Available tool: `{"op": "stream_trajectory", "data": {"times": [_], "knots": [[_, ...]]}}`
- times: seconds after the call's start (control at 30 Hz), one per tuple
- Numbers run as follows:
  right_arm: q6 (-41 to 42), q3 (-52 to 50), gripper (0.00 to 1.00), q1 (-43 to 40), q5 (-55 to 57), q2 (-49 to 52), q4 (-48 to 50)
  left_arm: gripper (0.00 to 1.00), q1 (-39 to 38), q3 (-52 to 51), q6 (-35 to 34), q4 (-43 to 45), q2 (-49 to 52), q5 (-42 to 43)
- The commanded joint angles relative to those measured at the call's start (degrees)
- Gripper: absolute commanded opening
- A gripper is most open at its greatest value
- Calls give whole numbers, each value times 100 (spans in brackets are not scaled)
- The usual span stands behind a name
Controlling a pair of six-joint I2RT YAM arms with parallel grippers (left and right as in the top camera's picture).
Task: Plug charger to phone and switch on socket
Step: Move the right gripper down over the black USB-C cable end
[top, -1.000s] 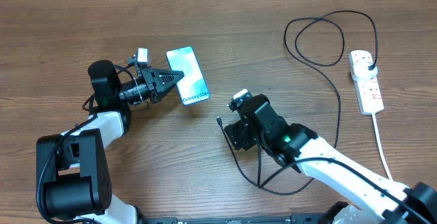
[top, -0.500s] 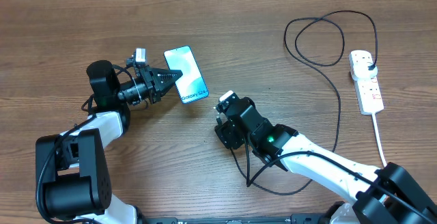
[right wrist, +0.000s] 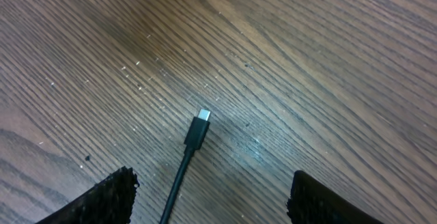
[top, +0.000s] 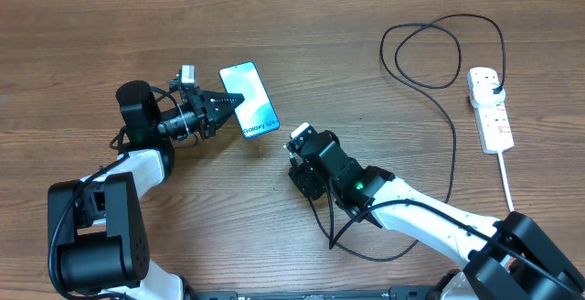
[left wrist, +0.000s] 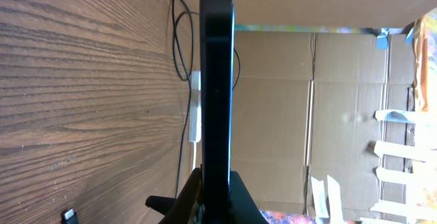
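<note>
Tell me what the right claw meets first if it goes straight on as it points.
Most likely the charger's small tip, lying on the table just ahead of the right claw; depth is hard to judge.

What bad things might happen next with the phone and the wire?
1. The left tool pinches the phone only near its edge, so the phone might slip or twist.
2. The connector tip lies flat on the table, tiny between the open fingers of the right tool. The fingers might nudge it away instead of catching it.
</note>
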Motion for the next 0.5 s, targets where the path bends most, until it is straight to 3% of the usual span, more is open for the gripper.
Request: {"op": "stream_trajectory", "data": {"times": [0.0, 0.17, 0.47], "knots": [[-79, 20, 70, 140, 57, 210, 107, 4, 37, 157, -105, 70, -17, 35], [-173, 20, 70, 291, 107, 562, 369, 5, 37, 157, -144, 70, -17, 37], [-131, 20, 59, 280, 103, 892, 839, 5, 42, 160, -188, 70, -17, -39]]}}
